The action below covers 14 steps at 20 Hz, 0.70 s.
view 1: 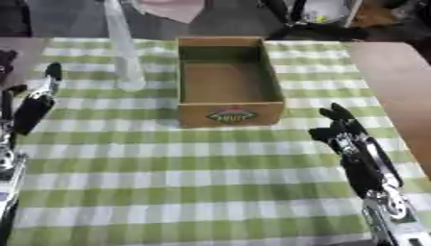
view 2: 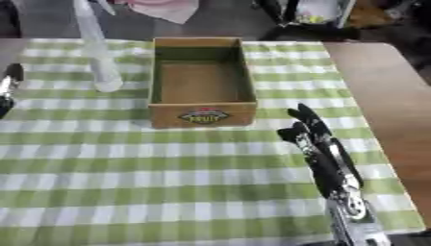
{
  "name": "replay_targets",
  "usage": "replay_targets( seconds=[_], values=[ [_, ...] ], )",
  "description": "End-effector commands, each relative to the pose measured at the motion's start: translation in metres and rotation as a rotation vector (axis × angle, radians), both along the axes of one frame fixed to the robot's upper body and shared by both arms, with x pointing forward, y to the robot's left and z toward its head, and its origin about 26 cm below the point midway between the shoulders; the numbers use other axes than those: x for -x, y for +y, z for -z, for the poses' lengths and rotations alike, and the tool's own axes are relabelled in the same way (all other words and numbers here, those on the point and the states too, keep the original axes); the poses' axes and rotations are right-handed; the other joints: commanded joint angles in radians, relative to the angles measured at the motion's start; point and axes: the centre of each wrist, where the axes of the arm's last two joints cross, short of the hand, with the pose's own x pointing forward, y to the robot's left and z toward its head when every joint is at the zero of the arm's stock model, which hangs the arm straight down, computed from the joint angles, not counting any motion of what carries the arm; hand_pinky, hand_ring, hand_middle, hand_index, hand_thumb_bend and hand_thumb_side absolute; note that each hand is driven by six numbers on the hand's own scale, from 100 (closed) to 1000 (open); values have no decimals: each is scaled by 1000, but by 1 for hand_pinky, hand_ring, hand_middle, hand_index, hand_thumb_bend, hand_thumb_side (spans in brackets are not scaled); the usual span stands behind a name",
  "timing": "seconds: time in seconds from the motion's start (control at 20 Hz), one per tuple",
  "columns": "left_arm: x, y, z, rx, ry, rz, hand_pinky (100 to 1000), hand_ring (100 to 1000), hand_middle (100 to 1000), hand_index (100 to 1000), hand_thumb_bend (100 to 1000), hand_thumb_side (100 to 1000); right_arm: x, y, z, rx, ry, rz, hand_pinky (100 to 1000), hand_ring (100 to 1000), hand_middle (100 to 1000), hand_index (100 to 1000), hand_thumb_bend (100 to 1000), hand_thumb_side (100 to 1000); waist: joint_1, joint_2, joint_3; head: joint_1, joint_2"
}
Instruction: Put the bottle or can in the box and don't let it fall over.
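A tall clear bottle (view 1: 124, 50) stands upright on the green checked cloth, just left of an open brown cardboard box (view 1: 227, 79) with a diamond-shaped label on its front wall. The box holds nothing. My left hand (view 1: 35, 103) is at the left edge, fingers straight and pointing up, well short of the bottle. My right hand (view 2: 316, 137) hovers at the lower right, fingers straight, a little to the right of the box's front corner. Neither hand holds anything.
The checked cloth (view 1: 185, 182) covers most of the table; bare brown tabletop (view 2: 387, 105) shows on the right. Dark clutter and a pink cloth (view 1: 172, 8) lie beyond the far edge.
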Motion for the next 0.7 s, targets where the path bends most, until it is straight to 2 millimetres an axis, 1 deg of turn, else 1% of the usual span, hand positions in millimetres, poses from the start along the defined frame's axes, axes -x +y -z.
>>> replay_targets(
  seconds=[0.05, 0.2, 0.35, 0.7],
  values=[
    [-19, 5, 0, -72, 25, -15, 826, 1000, 1000, 953, 527, 640, -1, 0, -6, 10, -19, -15, 794, 723, 910, 1000, 100, 615, -3, -22, -4, -2, -5],
    [-39, 1, 0, -79, 33, 6, 824, 1000, 1000, 955, 537, 651, -1, 1, -6, 7, -19, -20, 794, 723, 910, 1000, 100, 616, -11, -20, -15, 5, -10],
    [-56, -4, -4, -86, 33, 32, 826, 1000, 1000, 959, 553, 654, -2, 3, -6, 3, -19, -30, 794, 723, 910, 1000, 100, 618, -17, -18, -26, 13, -11],
    [-83, -14, -22, -110, 7, 48, 826, 1000, 1000, 961, 570, 662, -1, 7, -5, -3, -15, -49, 793, 723, 910, 1000, 100, 622, -31, -14, -48, 29, -25]
  ],
)
